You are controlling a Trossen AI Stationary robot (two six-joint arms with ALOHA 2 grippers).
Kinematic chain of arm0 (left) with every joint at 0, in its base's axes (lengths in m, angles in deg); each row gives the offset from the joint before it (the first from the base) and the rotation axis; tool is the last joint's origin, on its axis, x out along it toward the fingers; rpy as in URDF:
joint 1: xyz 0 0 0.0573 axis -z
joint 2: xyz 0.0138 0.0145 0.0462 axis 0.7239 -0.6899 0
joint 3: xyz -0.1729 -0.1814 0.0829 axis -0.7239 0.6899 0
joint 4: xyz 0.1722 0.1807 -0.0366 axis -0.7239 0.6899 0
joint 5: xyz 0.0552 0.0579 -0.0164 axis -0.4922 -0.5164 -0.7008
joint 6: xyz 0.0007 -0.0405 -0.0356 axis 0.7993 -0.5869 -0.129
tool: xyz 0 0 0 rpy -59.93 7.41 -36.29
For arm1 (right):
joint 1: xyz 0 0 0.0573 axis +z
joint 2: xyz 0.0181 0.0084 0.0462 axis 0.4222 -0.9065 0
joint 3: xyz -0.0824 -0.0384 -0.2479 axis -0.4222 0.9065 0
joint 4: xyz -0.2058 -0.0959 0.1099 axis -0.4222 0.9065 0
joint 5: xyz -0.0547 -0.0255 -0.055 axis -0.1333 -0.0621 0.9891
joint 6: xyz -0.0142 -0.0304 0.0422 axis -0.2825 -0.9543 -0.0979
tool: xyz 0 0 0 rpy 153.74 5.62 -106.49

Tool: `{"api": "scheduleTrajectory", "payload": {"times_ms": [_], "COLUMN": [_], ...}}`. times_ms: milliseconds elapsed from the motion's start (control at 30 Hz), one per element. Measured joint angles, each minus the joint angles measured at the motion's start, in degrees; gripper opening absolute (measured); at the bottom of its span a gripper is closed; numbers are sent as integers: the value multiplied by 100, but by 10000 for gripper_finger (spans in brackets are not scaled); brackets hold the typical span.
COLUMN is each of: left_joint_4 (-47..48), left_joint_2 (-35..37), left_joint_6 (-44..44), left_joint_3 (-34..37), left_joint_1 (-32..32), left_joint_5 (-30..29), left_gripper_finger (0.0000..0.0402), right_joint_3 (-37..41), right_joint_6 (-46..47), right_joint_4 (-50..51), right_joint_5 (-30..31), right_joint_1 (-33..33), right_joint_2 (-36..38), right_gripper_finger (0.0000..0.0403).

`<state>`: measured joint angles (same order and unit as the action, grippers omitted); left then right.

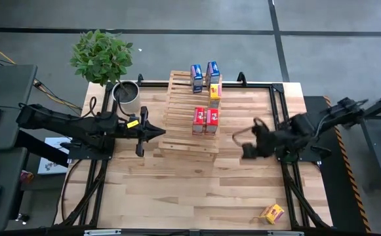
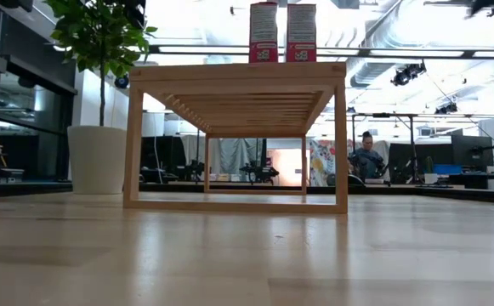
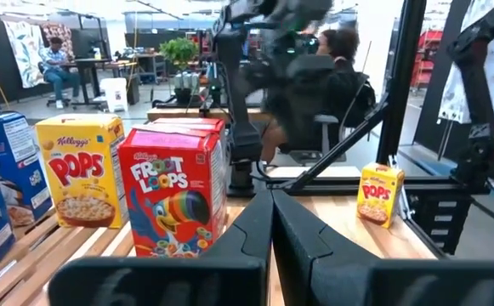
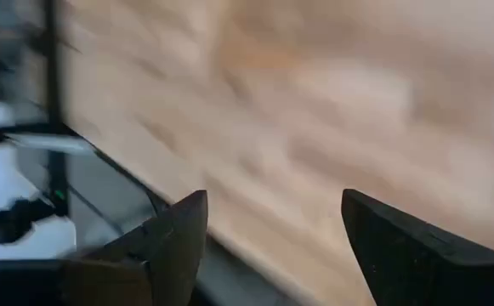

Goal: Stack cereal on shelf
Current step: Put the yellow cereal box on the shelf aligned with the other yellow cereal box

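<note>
The shelf, a pale slatted rack, stands mid-table on its frame. On it stand two red cereal boxes side by side, a yellow one and two blue ones farther back. The red pair tops the shelf in the low view. Another yellow box lies on the table near the front right corner. My left gripper is shut, level, just off the shelf's left side, pointing at the red box. My right gripper hangs open above bare table, right of the shelf.
A potted plant and its pot stand at the far left corner. Black frame rails edge the table. Bare planks stretch across the near half. People sit in the room beyond.
</note>
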<state>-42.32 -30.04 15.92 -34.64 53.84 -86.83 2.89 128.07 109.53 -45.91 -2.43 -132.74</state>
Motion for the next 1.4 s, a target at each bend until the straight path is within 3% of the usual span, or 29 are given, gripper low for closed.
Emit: {"api": "scheduleTrajectory", "payload": {"times_ms": [267, 500, 667, 933, 1200, 1400], "left_joint_4": [116, 114, 114, 186, 249, 275], "left_joint_2": [0, 1, 2, 2, 2, 2], "left_joint_6": [74, 74, 74, 74, 72, 72], "left_joint_3": [0, 0, 0, -2, -2, -2], "left_joint_1": [0, 0, 0, 0, 0, 0], "left_joint_5": [2, 2, 2, 2, 2, 2], "left_gripper_finger": [0, 0, 0, 0, 0, 0], "right_joint_3": [-546, -883, -1090, -1455, -1480, -1476], "right_joint_6": [3054, 4226, 4216, 3193, 3764, 4071], "right_joint_4": [250, 217, 34, 29, 182, 116], "right_joint_5": [-1673, -2729, -2738, -2486, -1909, -2003], "right_joint_1": [1556, 2491, 2738, 2944, 3304, 3708], "right_joint_2": [-1234, -2110, -2614, -3129, -3127, -3127], "right_gripper_finger": [264, 264, 264, 264, 264, 264]}}
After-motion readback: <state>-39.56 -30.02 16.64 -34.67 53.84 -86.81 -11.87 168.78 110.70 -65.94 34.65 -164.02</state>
